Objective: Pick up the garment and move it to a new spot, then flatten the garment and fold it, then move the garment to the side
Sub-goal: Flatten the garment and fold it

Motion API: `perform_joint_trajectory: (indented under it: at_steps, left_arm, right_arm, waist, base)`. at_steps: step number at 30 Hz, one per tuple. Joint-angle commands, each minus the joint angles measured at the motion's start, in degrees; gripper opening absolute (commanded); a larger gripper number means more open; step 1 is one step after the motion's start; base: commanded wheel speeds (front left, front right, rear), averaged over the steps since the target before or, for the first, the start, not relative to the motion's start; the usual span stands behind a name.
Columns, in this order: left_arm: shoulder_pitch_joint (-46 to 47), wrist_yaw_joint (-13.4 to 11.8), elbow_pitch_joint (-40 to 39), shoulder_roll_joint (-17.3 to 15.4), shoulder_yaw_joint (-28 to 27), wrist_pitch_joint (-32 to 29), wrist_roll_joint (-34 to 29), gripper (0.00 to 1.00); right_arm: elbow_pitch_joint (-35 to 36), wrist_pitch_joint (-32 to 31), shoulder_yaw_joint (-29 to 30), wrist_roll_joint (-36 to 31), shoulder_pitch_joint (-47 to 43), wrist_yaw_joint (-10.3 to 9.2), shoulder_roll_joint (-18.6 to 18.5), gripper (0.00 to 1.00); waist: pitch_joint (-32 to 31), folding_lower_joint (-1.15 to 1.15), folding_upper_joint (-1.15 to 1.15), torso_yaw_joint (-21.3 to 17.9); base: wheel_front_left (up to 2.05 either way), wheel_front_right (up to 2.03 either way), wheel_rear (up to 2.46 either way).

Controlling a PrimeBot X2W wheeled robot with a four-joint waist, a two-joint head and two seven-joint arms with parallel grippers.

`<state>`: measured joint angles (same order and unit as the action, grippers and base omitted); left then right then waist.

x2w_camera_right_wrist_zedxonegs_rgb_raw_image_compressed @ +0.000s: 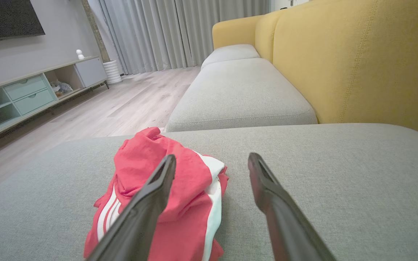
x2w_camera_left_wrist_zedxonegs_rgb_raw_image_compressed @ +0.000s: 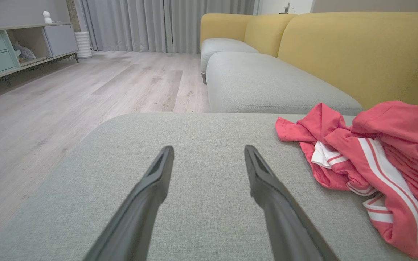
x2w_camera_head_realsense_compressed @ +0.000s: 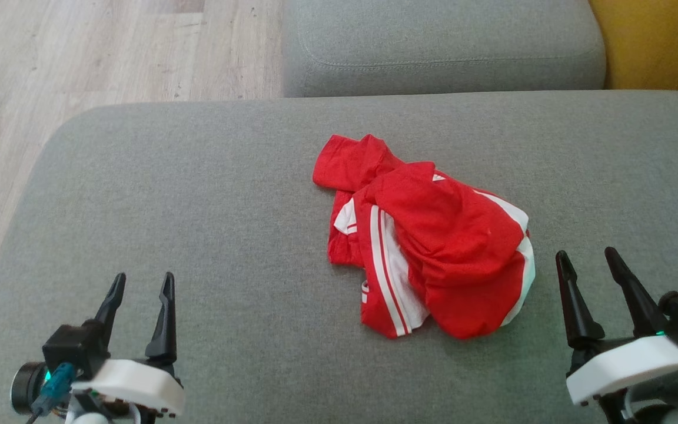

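A crumpled red garment [x2w_camera_head_realsense_compressed: 433, 235] with white stripes lies in a heap on the grey sofa cushion [x2w_camera_head_realsense_compressed: 198, 206], right of centre. In the left wrist view the garment [x2w_camera_left_wrist_zedxonegs_rgb_raw_image_compressed: 376, 163] is at the right; in the right wrist view the garment [x2w_camera_right_wrist_zedxonegs_rgb_raw_image_compressed: 165, 195] lies at the lower left, partly behind one finger. My left gripper [x2w_camera_head_realsense_compressed: 142, 282] stands open at the lower left, well clear of the cloth, with nothing between its fingers [x2w_camera_left_wrist_zedxonegs_rgb_raw_image_compressed: 158, 181]. My right gripper [x2w_camera_head_realsense_compressed: 587, 258] is open at the lower right, just beside the garment's right edge, empty.
A second grey cushion [x2w_camera_head_realsense_compressed: 445, 47] lies beyond this one, with the yellow sofa back [x2w_camera_head_realsense_compressed: 657, 41] at the far right. Wooden floor [x2w_camera_head_realsense_compressed: 80, 59] lies past the cushion's left edge. A low cabinet [x2w_camera_right_wrist_zedxonegs_rgb_raw_image_compressed: 31, 94] and curtains [x2w_camera_right_wrist_zedxonegs_rgb_raw_image_compressed: 180, 32] stand across the room.
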<state>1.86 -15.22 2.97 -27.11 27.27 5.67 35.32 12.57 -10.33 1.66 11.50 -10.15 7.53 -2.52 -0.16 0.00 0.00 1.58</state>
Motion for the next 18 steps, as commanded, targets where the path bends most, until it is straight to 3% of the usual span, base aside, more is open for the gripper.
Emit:
perform_joint_trajectory:
  at_steps: [1,18]
  left_arm:
    - [2.5,-0.6,-1.5,-1.9,-2.4,0.3,-0.3,1.00]
    - [3.2,-1.5,-0.7,-2.0,-2.1,0.6,-0.7,1.00]
  right_arm:
    - [2.6,-0.1,-1.2,-0.5,1.6,-0.04,-0.4,1.00]
    - [3.0,-0.2,-1.1,-0.7,1.9,-0.04,-0.4,1.00]
  waist:
    - [0.1,0.00,0.00,0.0]
    - [0.2,0.00,0.00,0.1]
  base:
    - [0.00,0.00,0.00]
    - [0.00,0.00,0.00]
